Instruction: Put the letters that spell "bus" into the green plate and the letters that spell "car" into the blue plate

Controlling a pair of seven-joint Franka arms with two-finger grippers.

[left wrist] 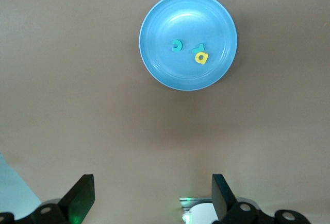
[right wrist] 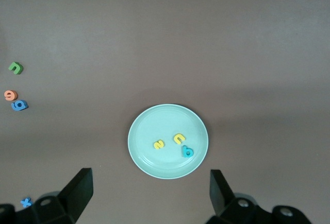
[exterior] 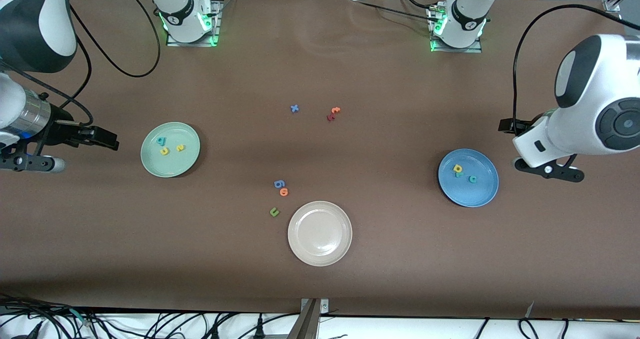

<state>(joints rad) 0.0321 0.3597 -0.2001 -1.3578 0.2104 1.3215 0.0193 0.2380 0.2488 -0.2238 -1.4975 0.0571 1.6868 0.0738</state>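
1. Front: b, u, s (exterior: 170,146) lie in green plate (exterior: 192,161); c, a, r (exterior: 464,174) in blue plate (exterior: 487,196). I judge sorting not done.
2. Left wrist: left gripper (left wrist: 152,198) wide open, empty, near blue plate. I'd retract straight up.
3. Right wrist: right gripper (right wrist: 149,198) wide open, empty, waiting beside green plate.

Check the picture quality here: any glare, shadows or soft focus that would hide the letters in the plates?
Front view: even light, mild glare on the cream plate, letters small but readable. Left wrist view: a sheen ring on the blue plate; its three letters stay clear; a dim shadow band crosses the table below. Right wrist view: the green plate and its letters are sharp; the open end effector fingers are dark and slightly soft.
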